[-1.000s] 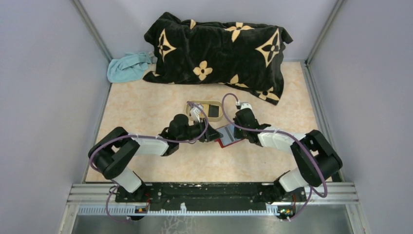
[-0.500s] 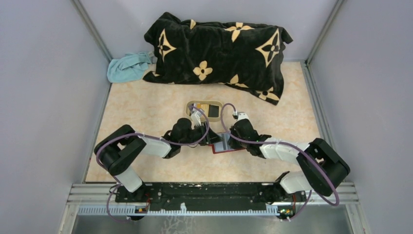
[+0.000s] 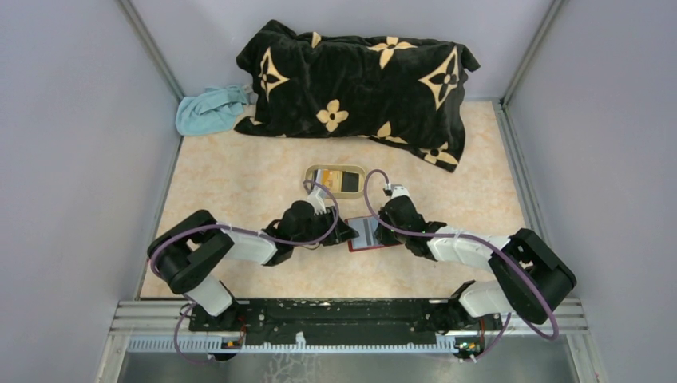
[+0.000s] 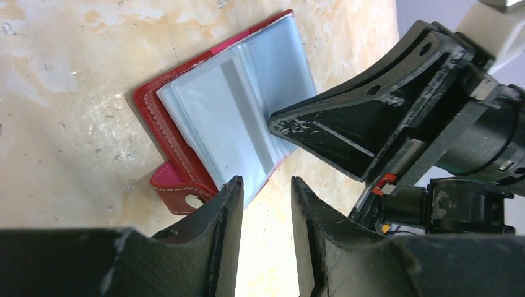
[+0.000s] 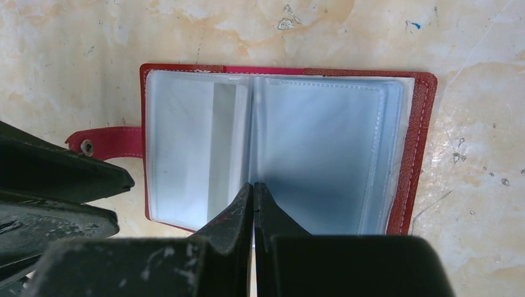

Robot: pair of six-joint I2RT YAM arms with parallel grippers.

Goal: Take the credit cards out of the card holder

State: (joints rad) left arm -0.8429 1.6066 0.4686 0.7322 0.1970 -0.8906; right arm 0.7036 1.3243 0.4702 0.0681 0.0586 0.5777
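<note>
The dark red card holder [image 3: 369, 234] lies open on the table, its pale blue-grey sleeves facing up and its red tab [image 5: 102, 146] at the left. No card shows plainly in the sleeves [image 5: 322, 148]. My right gripper [image 5: 252, 185] is shut, its tips on the holder's middle fold; in the top view this gripper [image 3: 377, 227] sits just right of the holder. My left gripper [image 4: 266, 182] is open and empty, at the holder's [image 4: 229, 117] edge beside the tab; in the top view it [image 3: 345, 234] is on the left. Credit cards [image 3: 342, 181], black and orange-yellow, lie in the beige tray.
The beige oval tray [image 3: 312, 174] stands just behind the grippers. A black blanket with tan flower marks [image 3: 359, 80] lies along the back, and a light blue cloth [image 3: 209, 110] at the back left. Grey walls close in both sides.
The card holder was turned straighter and moved toward the front. The left gripper drew back a little from over the tray, more of which now shows. The left gripper lowered.
</note>
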